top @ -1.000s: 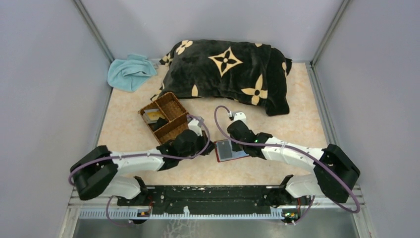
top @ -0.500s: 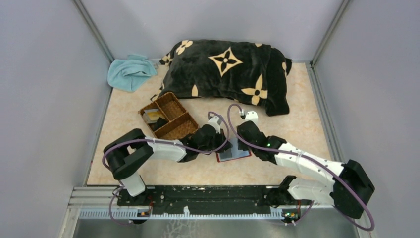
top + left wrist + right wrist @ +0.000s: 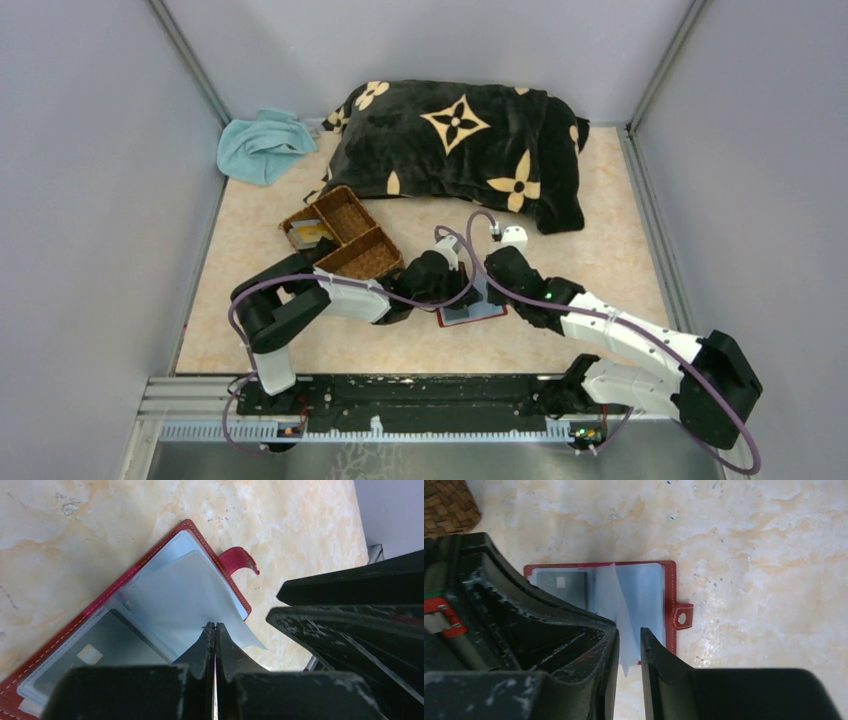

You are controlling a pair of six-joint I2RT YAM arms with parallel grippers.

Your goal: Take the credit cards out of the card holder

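Card holder: the card holder [image 3: 150, 560] lies open and flat on the table [image 3: 610, 240], just in front of both my hands, snap tab [image 3: 682, 616] pointing right.
Left hand: my left hand [image 3: 215, 628] has its fingers pressed together, apparently on the edge of a clear sleeve [image 3: 200, 595], which stands lifted off the page.
Right hand: my right hand [image 3: 629, 647] is narrow but not closed, and its fingers are still short of the sleeve.
Done: holder opened, one sleeve raised.
Left: a grey card [image 3: 561, 584] sits in its pocket; I judge no card is out yet.
Room: my hands crowd each other over the holder. The wicker basket [image 3: 345, 235] is close on the left, with bare table to the right.
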